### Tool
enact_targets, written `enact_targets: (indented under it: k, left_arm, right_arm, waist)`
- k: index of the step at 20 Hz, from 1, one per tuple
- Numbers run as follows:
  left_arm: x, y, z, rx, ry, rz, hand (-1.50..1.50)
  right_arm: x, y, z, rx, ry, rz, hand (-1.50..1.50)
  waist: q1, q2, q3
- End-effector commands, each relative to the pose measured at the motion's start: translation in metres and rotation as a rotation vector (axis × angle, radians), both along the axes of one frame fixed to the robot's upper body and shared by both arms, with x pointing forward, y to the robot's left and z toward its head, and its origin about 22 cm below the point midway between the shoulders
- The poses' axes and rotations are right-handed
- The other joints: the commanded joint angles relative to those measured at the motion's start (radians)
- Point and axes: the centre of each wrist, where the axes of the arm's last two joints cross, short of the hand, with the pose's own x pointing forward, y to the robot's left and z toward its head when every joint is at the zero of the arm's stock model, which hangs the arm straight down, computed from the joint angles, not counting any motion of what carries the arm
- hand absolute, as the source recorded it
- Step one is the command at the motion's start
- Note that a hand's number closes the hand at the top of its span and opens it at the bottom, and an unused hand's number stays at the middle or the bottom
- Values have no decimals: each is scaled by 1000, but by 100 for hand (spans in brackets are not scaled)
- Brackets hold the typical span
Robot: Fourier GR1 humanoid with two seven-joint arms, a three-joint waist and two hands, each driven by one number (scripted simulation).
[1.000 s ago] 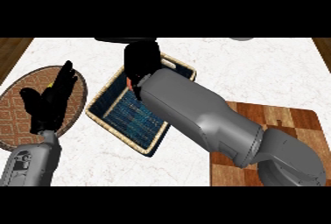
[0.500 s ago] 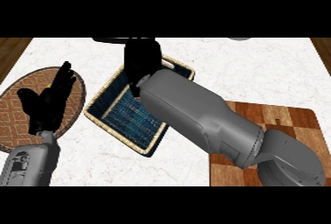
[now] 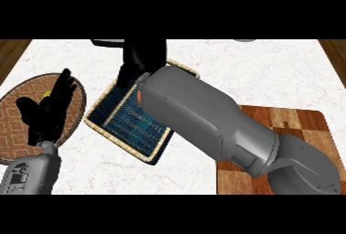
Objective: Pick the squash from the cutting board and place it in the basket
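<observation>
right hand (image 3: 142, 57) has crept further over the basket (image 3: 128, 119) | fingers curled downward, can't tell if they hold the squash, it's mostly hidden | cutting board (image 3: 297, 123) shows none | left hand (image 3: 49, 107) open, resting

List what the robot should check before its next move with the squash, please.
1. Right hand above the basket: ok, it hangs over the basket's far end.
2. Squash in that hand: cannot tell, only a bit of the squash shows, beside the right forearm.
3. Squash off the cutting board: ok, the bare part shows none, though the right forearm hides a corner.
4. Basket ready to receive: ok, nothing but a bit of the squash shows against the lining.
5. Left hand out of the way: ok, it rests open at the left, over the round woven mat.
</observation>
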Motion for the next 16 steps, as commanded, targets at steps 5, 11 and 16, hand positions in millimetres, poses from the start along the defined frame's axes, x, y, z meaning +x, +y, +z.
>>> enact_targets:
  k: [5,11,16]
  left_arm:
    - [-9,16,-14,-2,14,42,0]
    - [-13,30,-9,-9,11,39,0]
    - [-21,18,-12,-4,22,37,0]
  right_arm:
    - [12,-46,9,319,13,-102,-150]
    - [-16,-94,0,374,47,-58,-150]
    - [-20,-167,-15,406,1,-48,-150]
  waist:
    - [-48,-8,1]
    - [-64,-15,1]
    - [-43,-6,1]
